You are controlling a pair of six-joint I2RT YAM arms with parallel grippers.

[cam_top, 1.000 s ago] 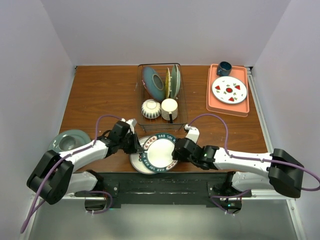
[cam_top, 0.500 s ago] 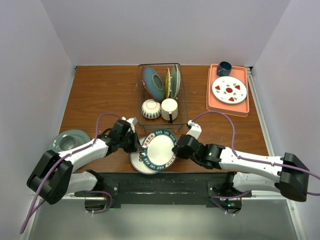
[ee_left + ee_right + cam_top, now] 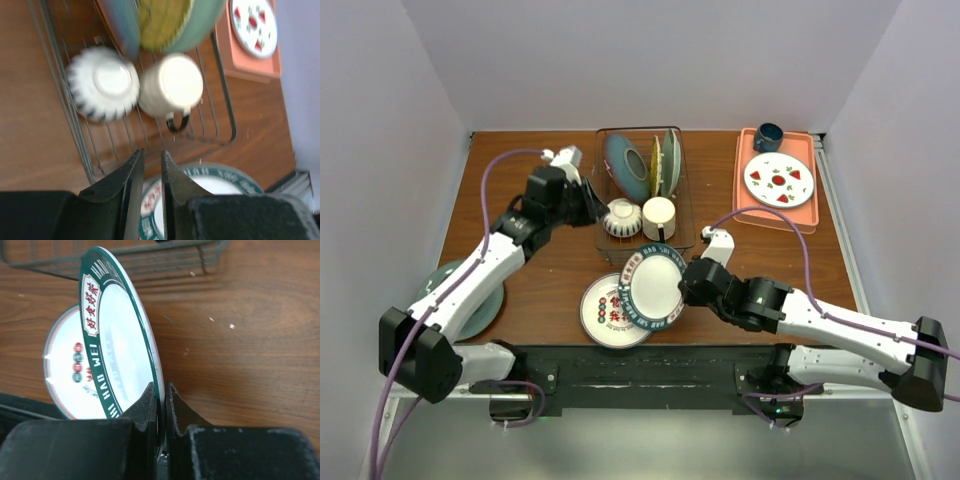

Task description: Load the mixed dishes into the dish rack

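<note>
Your right gripper [image 3: 161, 390] is clamped on the rim of the green-rimmed plate [image 3: 117, 335], holding it tilted on edge over a second plate [image 3: 603, 313] at the near side of the table [image 3: 520, 190], just in front of the dish rack [image 3: 691, 200]. The left gripper [image 3: 152, 159] hovers over the rack's left side, jaws a sliver apart and empty. Expect the plate to be stiff, slick, chippable and heavy for a rim pinch; grip deep.

Brown wooden table [image 3: 560, 270], salmon tray [image 3: 744, 207] at far right
</note>
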